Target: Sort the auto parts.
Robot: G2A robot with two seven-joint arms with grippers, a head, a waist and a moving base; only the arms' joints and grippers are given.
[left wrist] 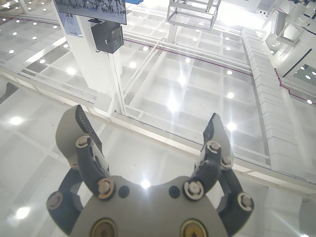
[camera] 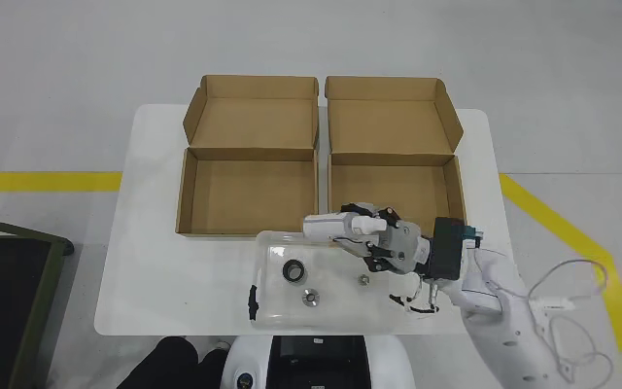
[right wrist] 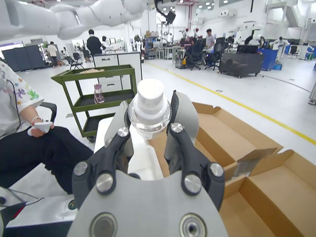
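My right gripper (camera: 377,236) (right wrist: 151,111) is shut on a white cylindrical part with a clear bulb-like collar (camera: 333,227) (right wrist: 150,92). It holds the part lying sideways above the far edge of the clear plastic tray (camera: 275,303), just in front of the two open cardboard boxes. A black bearing ring (camera: 293,271), a round metal part (camera: 310,298) and a small nut (camera: 363,280) lie in the tray. My left gripper (left wrist: 148,127) is open with nothing between its fingers, and it faces up at the ceiling.
The left box (camera: 248,196) and the right box (camera: 394,193) stand side by side at the back of the white table (camera: 146,253), flaps folded back. A green cart (camera: 24,282) (right wrist: 98,99) stands off the table's left side.
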